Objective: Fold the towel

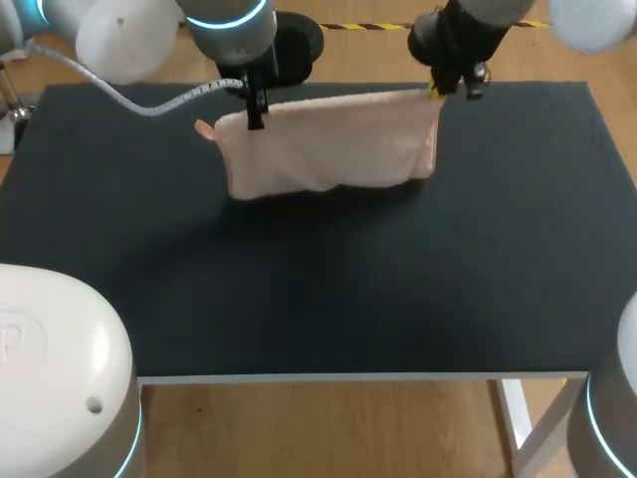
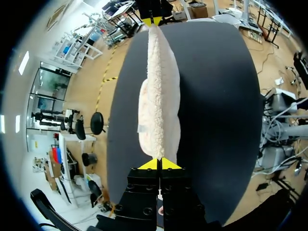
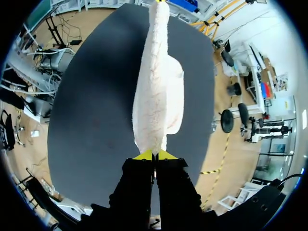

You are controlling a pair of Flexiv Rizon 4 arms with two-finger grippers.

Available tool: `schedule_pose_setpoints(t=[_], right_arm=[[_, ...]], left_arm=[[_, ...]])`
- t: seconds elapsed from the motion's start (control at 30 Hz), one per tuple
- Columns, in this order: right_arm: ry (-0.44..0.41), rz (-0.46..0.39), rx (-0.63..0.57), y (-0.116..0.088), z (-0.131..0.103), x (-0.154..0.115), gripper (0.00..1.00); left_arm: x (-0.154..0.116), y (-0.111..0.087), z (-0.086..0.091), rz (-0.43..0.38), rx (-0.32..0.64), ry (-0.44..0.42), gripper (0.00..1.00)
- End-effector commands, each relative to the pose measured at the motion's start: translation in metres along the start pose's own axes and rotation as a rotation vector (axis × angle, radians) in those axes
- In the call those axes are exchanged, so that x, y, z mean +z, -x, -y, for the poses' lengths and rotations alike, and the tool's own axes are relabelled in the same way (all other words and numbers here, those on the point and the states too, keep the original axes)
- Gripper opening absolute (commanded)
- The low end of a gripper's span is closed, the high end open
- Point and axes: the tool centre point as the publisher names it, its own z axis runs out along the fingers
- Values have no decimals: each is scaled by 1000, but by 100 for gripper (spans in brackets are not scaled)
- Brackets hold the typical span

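Currently, in the head view, the towel [image 1: 328,147] hangs as a pale pink sheet over the far half of the table [image 1: 299,289]. It is stretched between the left gripper [image 1: 255,112] at one upper corner and the right gripper [image 1: 439,90] at the other. The left arm enters from the far left and the right arm from the far right. Both wrists point downward, and the top edge between them runs nearly level. Whether the lower edge touches the table cannot be determined.

In the left wrist view, the yellow tips of the left gripper [image 2: 159,164] are pressed together on the towel's [image 2: 159,101] corner. The cloth runs edge-on straight ahead to the right gripper [image 2: 153,20].

In the right wrist view, the right gripper [image 3: 155,155] is likewise pinched narrow on its corner. The towel [image 3: 155,91] extends ahead of it above the table [image 3: 86,106], and one layer bulges to the side.

Judged step: the held edge is raised, ready for the fold. The next move calls for both arms to travel together at equal height and constant spacing. They would then lay the edge down square before either grip is released.
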Motion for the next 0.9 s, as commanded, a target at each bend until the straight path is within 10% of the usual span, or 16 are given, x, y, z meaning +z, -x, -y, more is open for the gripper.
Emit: schedule_pose_setpoints(t=[0.03,0.43,0.83,0.9], right_arm=[[-8,-46,15,7,0,33,0],[-87,-156,87,4,15,104,0],[-138,-155,157,15,22,139,0],[-148,-140,173,19,23,139,100]], left_arm=[[36,7,8,-94,-16,36,0],[118,-7,9,-290,-53,112,0],[161,21,4,-310,-20,165,0],[163,24,3,-299,-12,150,0]])
